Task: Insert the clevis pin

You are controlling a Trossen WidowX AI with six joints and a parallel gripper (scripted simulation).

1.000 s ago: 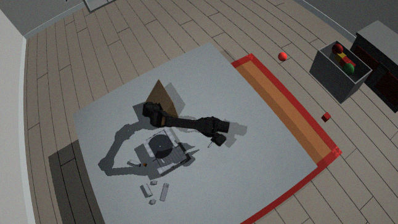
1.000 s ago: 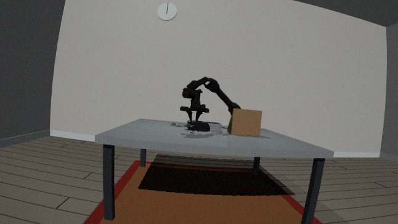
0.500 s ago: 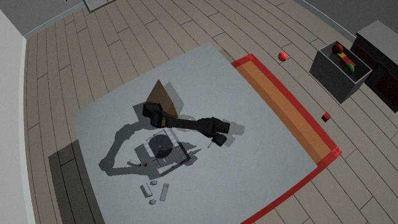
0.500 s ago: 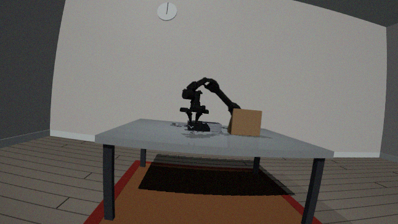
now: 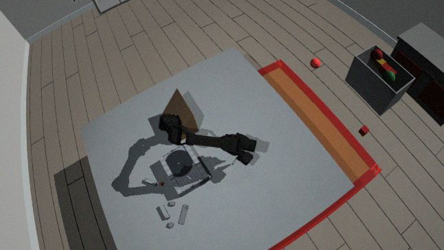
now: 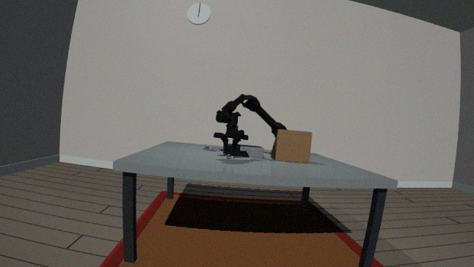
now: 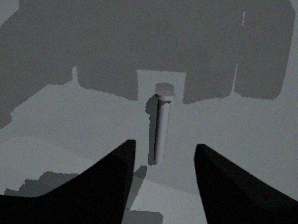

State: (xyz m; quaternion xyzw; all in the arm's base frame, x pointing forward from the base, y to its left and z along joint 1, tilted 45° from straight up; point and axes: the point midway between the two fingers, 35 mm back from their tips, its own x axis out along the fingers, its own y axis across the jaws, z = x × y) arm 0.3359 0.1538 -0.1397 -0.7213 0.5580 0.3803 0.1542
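The steel pin lies on its side on the table in the wrist view, its wider head at the far end. My gripper is part open and empty, pointing down. In the wrist view, the pin's near end shows between the two fingertips and its head beyond them; no finger touches it. The height of the tips above the table is hard to tell. I cannot make out the pin in the top and exterior views. The dark-looking disc lies flat in the steel tray, its small centre hole showing as a light dot. I cannot make out the tray's hole.
A brown box stands by the arm's base. Pale blocks and smaller pieces lie on the other side of the tray, with a small orange thing near its edge. The arm passes beside the tray.
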